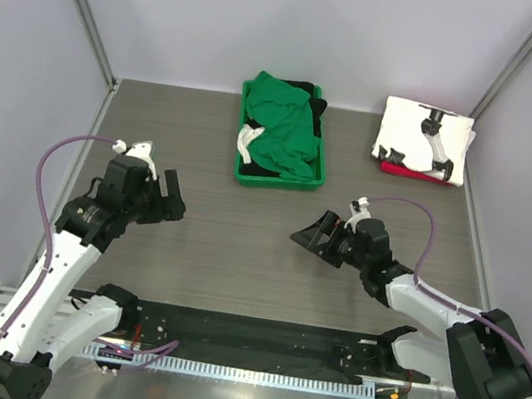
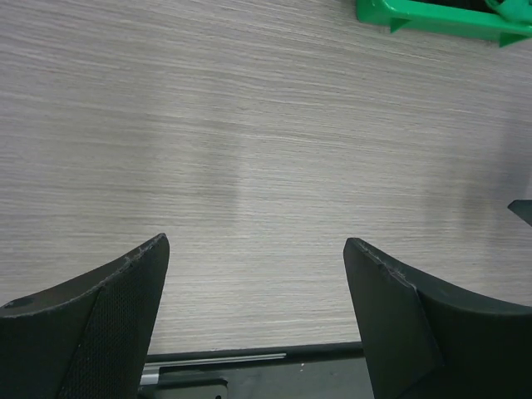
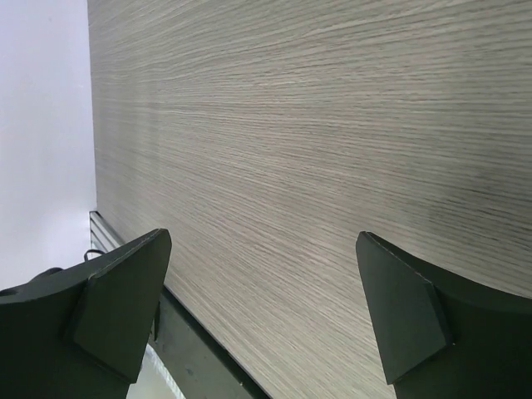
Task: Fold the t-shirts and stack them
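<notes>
Left gripper (image 1: 173, 197), right gripper (image 1: 313, 233): both released, empty, hovering over table (image 1: 234, 240), probably between shirts.
Green t-shirt (image 1: 283, 126) bunched over black t-shirt (image 1: 304, 88) in bin (image 1: 279, 180), far centre — unfolded.
White t-shirt (image 1: 408, 131) folded atop red t-shirt (image 1: 407, 171), far right — stack begun.

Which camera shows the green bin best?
The top external view: it shows the whole green bin, with crumpled t-shirts heaped inside. The left wrist view catches only a strip of its rim at the top right. The right wrist view shows none of it.
</notes>
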Robot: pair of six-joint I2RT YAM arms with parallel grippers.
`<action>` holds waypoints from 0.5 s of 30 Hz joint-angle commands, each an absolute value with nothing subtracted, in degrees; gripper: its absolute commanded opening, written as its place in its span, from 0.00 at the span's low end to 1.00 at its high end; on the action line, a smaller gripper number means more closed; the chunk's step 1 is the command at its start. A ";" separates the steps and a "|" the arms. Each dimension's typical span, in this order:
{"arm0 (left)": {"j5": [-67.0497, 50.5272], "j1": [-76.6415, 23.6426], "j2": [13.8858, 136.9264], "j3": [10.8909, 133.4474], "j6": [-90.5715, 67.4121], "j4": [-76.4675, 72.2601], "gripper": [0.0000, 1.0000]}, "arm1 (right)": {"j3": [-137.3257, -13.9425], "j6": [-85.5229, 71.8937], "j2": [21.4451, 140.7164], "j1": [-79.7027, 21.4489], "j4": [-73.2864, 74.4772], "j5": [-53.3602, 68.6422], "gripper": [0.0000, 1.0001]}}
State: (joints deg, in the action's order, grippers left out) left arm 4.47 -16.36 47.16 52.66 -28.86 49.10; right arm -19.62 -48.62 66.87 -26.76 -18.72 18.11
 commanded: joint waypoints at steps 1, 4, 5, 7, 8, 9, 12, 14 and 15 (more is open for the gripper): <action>3.34 -16.35 47.28 53.52 -27.07 46.93 0.86 | -21.09 -48.60 64.87 -26.81 -18.99 16.53 1.00; 3.78 -16.43 47.99 54.84 -30.22 47.81 0.87 | -20.83 -48.95 63.12 -26.89 -18.37 15.30 1.00; 2.91 -16.44 47.64 54.76 -31.10 47.46 0.88 | -20.57 -48.87 62.41 -26.98 -18.63 15.03 1.00; 0.80 -16.43 45.63 53.44 -29.81 46.76 0.89 | -20.13 -48.78 61.35 -27.07 -18.72 14.42 1.00; 0.70 -16.44 44.75 52.74 -29.01 46.41 0.89 | -20.30 -48.52 61.00 -27.07 -18.81 14.15 1.00; 1.23 -16.35 43.61 51.86 -28.48 46.15 0.90 | -21.78 -48.25 61.00 -27.07 -18.72 14.32 1.00; 7.46 -16.35 40.35 50.19 -29.18 44.83 0.91 | -30.62 -42.56 61.87 -27.07 -12.16 12.50 1.00; 7.56 -16.44 39.56 50.71 -28.74 45.17 0.91 | -37.76 -37.83 63.80 -27.16 -2.23 7.59 1.00; 6.95 -16.35 39.46 50.71 -28.48 45.18 0.91 | -45.28 -36.14 67.11 -27.16 0.59 5.91 1.00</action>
State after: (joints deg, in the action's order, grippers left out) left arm 5.45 -16.36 40.32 50.63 -29.50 47.77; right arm -31.05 -43.46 64.34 -26.94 -5.89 12.47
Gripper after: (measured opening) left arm 0.912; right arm 0.996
